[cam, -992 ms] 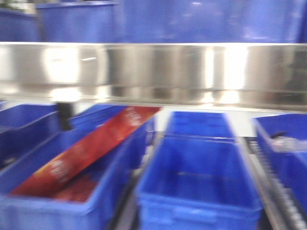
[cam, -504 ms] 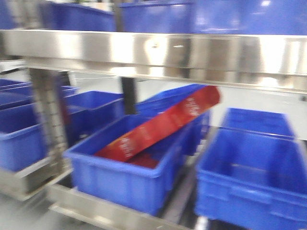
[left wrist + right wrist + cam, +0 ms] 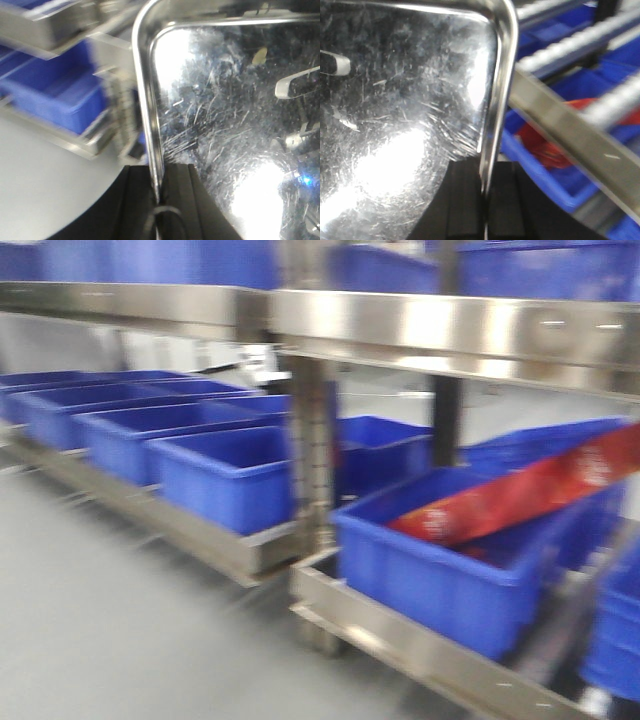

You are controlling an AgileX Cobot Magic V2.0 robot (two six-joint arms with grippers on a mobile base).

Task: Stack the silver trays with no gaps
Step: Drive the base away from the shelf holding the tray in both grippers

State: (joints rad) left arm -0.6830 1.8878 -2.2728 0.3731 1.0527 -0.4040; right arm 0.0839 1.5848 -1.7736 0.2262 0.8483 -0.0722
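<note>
Scratched stainless steel fills both wrist views: a silver tray (image 3: 225, 125) is held in the air. The left gripper (image 3: 159, 200) pinches its thin rim on one side and the right gripper (image 3: 485, 200) pinches the opposite side, each with fingers closed tight on the edge. The front view shows only a steel rack (image 3: 430, 330), blue bins (image 3: 225, 475) and a red packet (image 3: 520, 500), with no second tray or stack. The stacking looks not yet done: this tray has yet to be seated flush on another.

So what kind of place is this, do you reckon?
Probably a warehouse or factory storeroom: long stainless-steel shelving racks, rows of open blue plastic bins sitting on them, and a bare grey floor.
</note>
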